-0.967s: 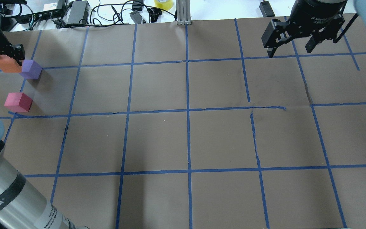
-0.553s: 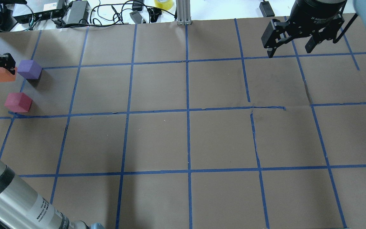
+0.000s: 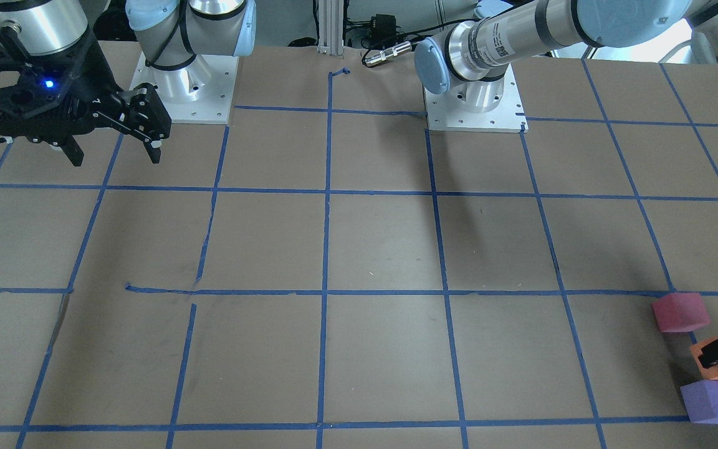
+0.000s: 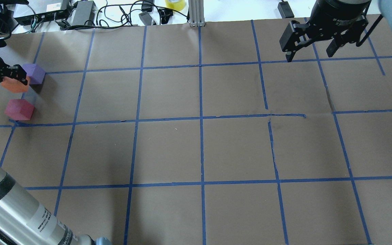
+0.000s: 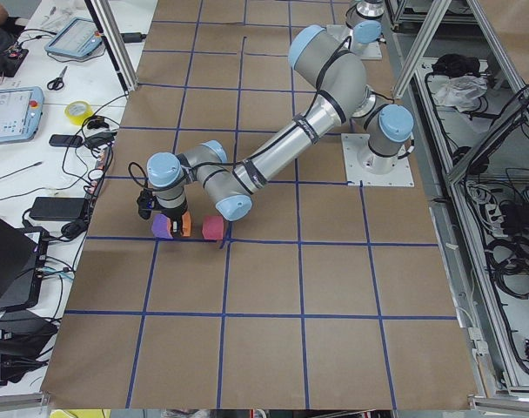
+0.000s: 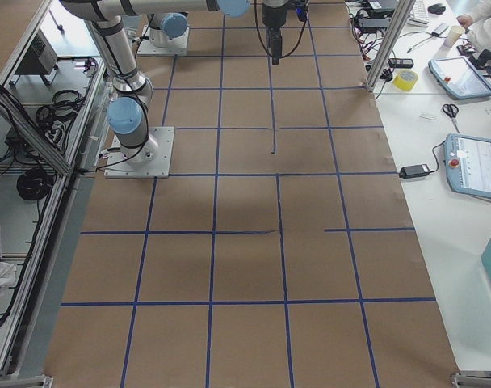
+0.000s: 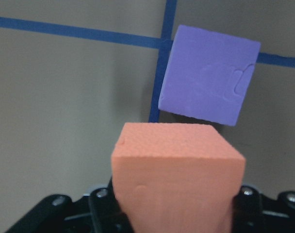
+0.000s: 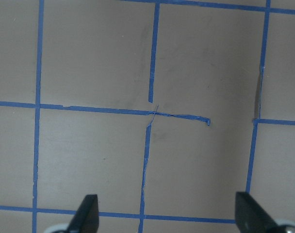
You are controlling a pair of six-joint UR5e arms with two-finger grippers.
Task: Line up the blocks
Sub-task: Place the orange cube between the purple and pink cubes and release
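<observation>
- My left fingers (image 4: 16, 73) are shut tight on the orange block (image 7: 176, 179). They hold it by two sides, and its top sticks out past them.
- I cannot tell if the orange block's bottom is on the bench (image 4: 168, 149) yet or just above it.
- I think my job now is to set this block down so all three make a line.
- The purple block (image 7: 208, 75) sits on the bench just past the orange one, very close. From my wrist it looks turned a little, and a bit off to one side.
- I should go down slowly and straight, so I do not bump the purple block and push it away.
- The blocks look soft, so I should not squeeze harder.
- The pink block (image 4: 19, 109) sits on the bench on the other side of the orange one, near but not touching.
- The orange block goes in the gap between those two. I want its middle lined up with theirs.
- Once it is flat on the bench, I should open only a little and lift straight up, so it does not tip or stick to me.
- My right fingers (image 8: 87, 213) are far away across the bench. They are wide open and hold nothing. They can wait there.
</observation>
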